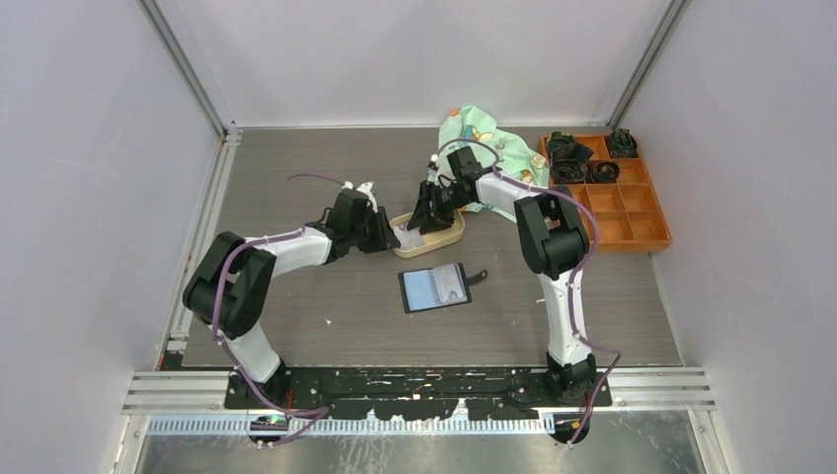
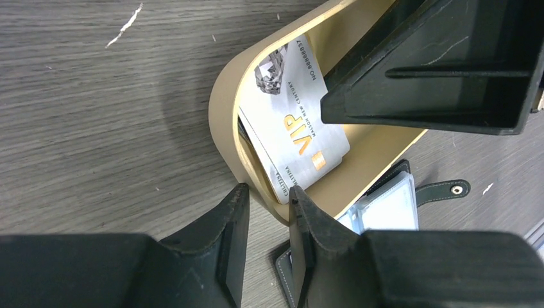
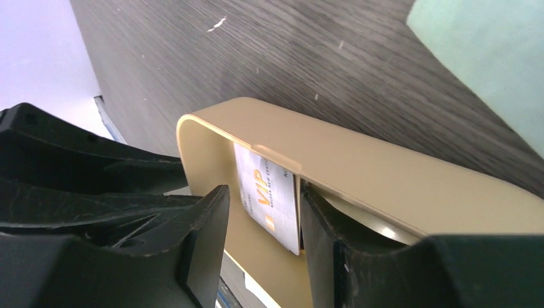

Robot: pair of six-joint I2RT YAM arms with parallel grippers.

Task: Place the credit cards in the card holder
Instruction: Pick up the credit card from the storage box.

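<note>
- Credit cards (image 2: pixel 292 128) lie stacked and tilted in the tan tray (image 2: pixel 221 122), a silver VIP one on top, leaning against its wall.
- Card holder (image 1: pixel 436 287) lies open flat on the table (image 1: pixel 296 197), just nearer than the tray.
- Right gripper (image 3: pixel 264 196) stands half open with the VIP card's edge between its fingers; I cannot tell if they press it.
- Left gripper (image 2: pixel 269 199), narrowly parted, straddles the tray's end rim; I cannot tell if it grips.
</note>
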